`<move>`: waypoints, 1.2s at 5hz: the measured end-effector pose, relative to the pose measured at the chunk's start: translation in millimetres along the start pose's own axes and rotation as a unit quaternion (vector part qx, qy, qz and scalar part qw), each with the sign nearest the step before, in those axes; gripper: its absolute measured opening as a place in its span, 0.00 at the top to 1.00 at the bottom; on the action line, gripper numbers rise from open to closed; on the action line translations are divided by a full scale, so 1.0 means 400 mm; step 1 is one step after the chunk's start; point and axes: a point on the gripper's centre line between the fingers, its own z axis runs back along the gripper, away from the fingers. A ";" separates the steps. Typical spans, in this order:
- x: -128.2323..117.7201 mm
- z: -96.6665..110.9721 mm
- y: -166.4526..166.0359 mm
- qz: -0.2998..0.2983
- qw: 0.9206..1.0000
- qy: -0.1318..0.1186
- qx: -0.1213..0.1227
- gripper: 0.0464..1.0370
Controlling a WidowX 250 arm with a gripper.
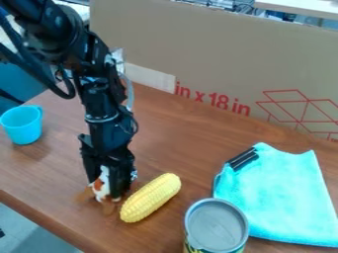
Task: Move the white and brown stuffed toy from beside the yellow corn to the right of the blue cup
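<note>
orange-and-white toy [101, 185] is clamped by the tool [105, 189] near the corn [151, 197], so grasping seems done, and release not yet made.

A cardboard panel [218, 59] stands behind the brown wooden table [178, 148].

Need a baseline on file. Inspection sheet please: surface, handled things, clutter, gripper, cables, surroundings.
Surface: brown wood-grain table
Handled things: white-and-orange toy, down at the table
Clutter: yellow corn cob beside the toy; tin can; turquoise cloth, black object at its edge; blue cup
Gripper: jaws shut on the toy
Cables: black cable looping beside arm
Surroundings: cardboard behind the table
</note>
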 end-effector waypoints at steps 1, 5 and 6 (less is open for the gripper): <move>-0.008 0.025 0.011 0.004 1.000 -0.013 0.004 0.43; 0.136 0.266 0.276 0.051 0.984 -0.161 0.063 0.44; 0.154 0.209 0.325 0.075 0.983 -0.153 0.069 0.44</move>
